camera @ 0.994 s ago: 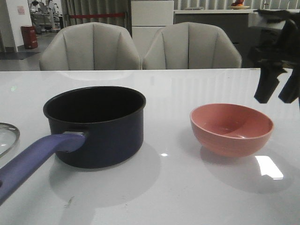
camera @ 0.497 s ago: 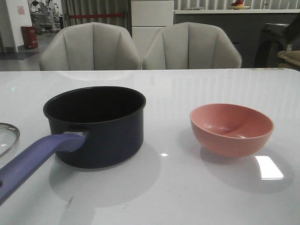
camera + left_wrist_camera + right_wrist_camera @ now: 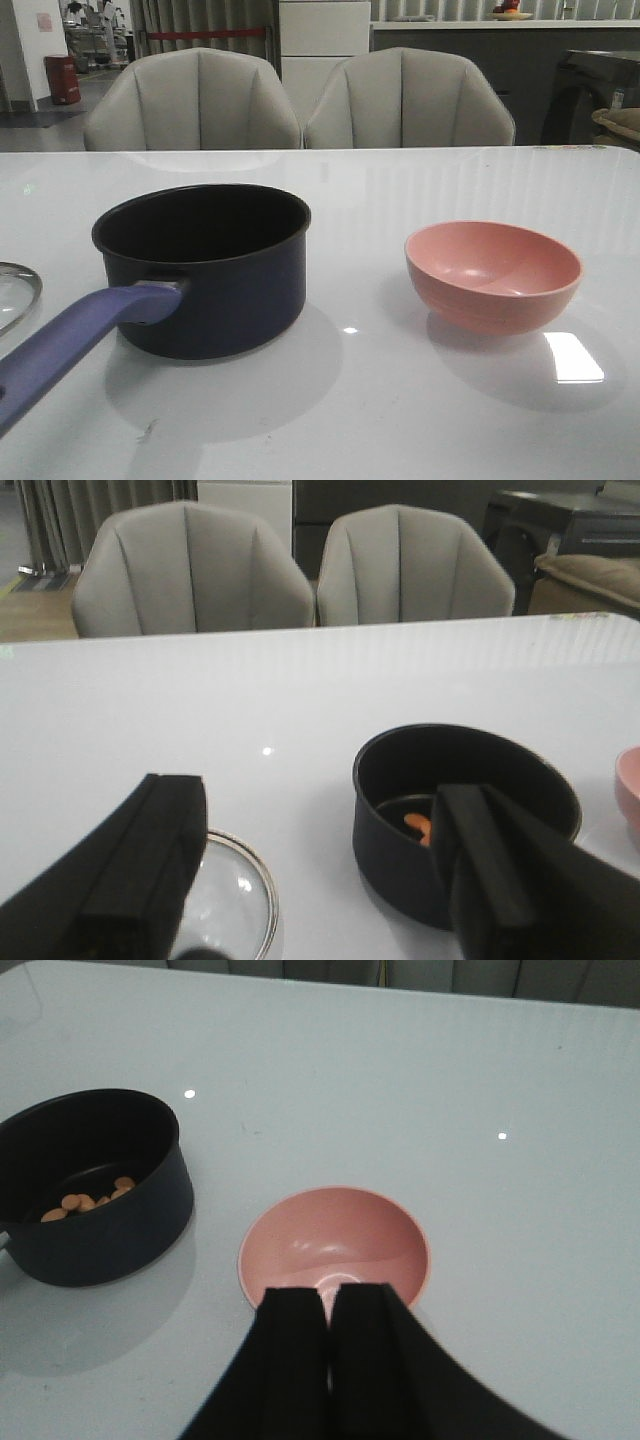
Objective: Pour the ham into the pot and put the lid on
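The dark navy pot (image 3: 215, 290) stands left of centre, its purple-blue handle (image 3: 60, 345) pointing to the front left. Small orange ham chunks (image 3: 90, 1198) lie on its black bottom and also show in the left wrist view (image 3: 418, 825). The glass lid (image 3: 15, 290) lies flat at the table's left edge. My left gripper (image 3: 318, 795) is open and empty, above the lid (image 3: 235, 900) and beside the pot (image 3: 465, 810). My right gripper (image 3: 328, 1295) is shut and empty, above the near rim of the empty pink bowl (image 3: 335, 1245). Neither gripper shows in the front view.
The pink bowl (image 3: 495, 275) sits upright to the right of the pot on the white table (image 3: 400, 420). Two grey chairs (image 3: 195, 100) (image 3: 410, 95) stand behind the table's far edge.
A second ago my right arm showed at the front view's upper right; it has since moved out of that view. The pot, bowl and lid have not moved.
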